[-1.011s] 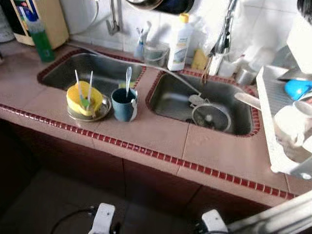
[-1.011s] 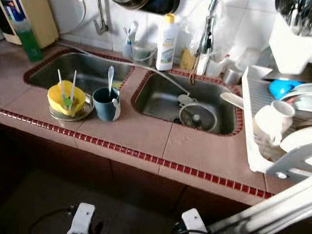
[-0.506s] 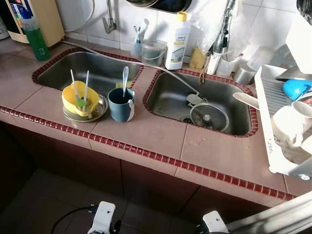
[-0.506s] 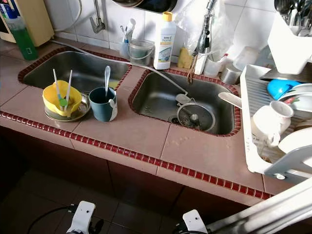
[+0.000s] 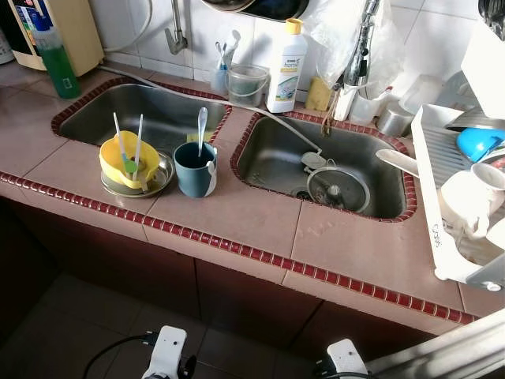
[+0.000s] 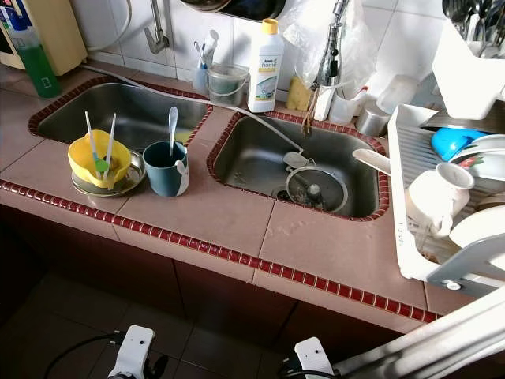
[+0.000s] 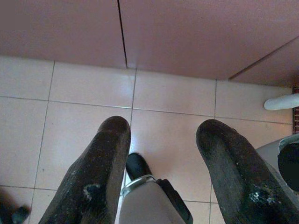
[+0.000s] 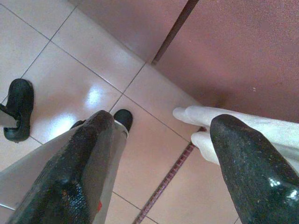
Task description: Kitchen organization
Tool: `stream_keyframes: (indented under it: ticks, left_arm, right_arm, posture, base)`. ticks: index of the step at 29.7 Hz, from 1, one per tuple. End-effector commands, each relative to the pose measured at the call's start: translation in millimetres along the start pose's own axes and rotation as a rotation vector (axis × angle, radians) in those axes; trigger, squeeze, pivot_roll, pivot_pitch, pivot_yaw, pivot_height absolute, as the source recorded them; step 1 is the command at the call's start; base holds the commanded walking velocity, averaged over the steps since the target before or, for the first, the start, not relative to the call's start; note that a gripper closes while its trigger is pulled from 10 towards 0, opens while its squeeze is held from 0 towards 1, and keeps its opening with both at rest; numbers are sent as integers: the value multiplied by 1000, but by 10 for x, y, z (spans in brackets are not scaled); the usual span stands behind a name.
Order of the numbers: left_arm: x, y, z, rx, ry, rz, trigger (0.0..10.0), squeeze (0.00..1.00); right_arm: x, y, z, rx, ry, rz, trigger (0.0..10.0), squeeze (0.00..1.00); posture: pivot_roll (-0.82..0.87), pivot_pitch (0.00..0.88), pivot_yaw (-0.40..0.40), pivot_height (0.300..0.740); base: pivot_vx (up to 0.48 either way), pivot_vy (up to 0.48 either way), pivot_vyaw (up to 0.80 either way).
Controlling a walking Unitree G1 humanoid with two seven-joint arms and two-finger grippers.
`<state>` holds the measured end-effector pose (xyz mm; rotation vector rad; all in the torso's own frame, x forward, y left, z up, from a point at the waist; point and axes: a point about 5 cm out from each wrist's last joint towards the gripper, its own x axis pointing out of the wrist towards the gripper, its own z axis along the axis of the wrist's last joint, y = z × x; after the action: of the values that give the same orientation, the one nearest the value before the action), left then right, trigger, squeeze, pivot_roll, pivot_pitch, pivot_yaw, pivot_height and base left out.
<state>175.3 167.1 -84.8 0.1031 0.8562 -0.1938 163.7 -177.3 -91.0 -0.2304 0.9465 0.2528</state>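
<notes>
The tiled worktop [image 5: 237, 213] is carrying a double sink. On the strip in front of the left basin [image 5: 134, 114], a yellow bowl [image 5: 130, 160] is sitting in a shallow metal dish [image 5: 162, 180], with two white-handled utensils [image 5: 129, 142] leaning out of it. Just beside it, toward the right, a dark teal mug [image 5: 195, 170] is standing upright and holding a white spoon [image 5: 202, 126]. The right basin [image 5: 276, 162] is holding a round metal strainer [image 5: 338, 189], and a thin hose [image 5: 260, 117] is running from the far left into it. At the back edge, between the basins, a white detergent bottle with a yellow cap [image 5: 286, 58] is standing next to a clear tub [image 5: 249, 84] and a small cup of brushes [image 5: 222, 71]. A green bottle [image 5: 55, 55] is standing at the far left. At the right end, a white dish rack [image 5: 450, 197] is holding a white mug [image 5: 469, 201] and a blue bowl [image 5: 479, 142].

Both arms are hanging low in front of the cabinet. The left pincer [image 7: 161, 135] is pointing at the floor tiles [image 7: 88, 84], fingers spread apart and gripping nothing. The right pincer [image 8: 161, 130] is likewise standing wide and empty above the floor.
</notes>
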Motion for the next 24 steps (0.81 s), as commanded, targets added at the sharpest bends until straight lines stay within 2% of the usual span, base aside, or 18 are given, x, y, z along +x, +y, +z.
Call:
stream_keyframes:
  ticks: [1,8,24]
  left_arm:
    - [-6,-18,-36,-12,15,-8,10000,0]
    - [-7,-13,-39,-14,18,-6,10000,0]
    - [-2,-22,-33,-2,23,-12,10000,0]
  right_arm:
    - [-4,-12,-10,28,-3,-16,10000,0]
    - [-2,8,-12,19,-1,-9,10000,0]
    - [-8,-16,-23,27,0,-16,10000,0]
  posture:
    - [-139,57,-61,740]
    - [-138,67,-64,740]
    - [-143,66,-60,740]
  base:
    - [0,0,0]
    - [0,0,0]
    - [-305,0,0]
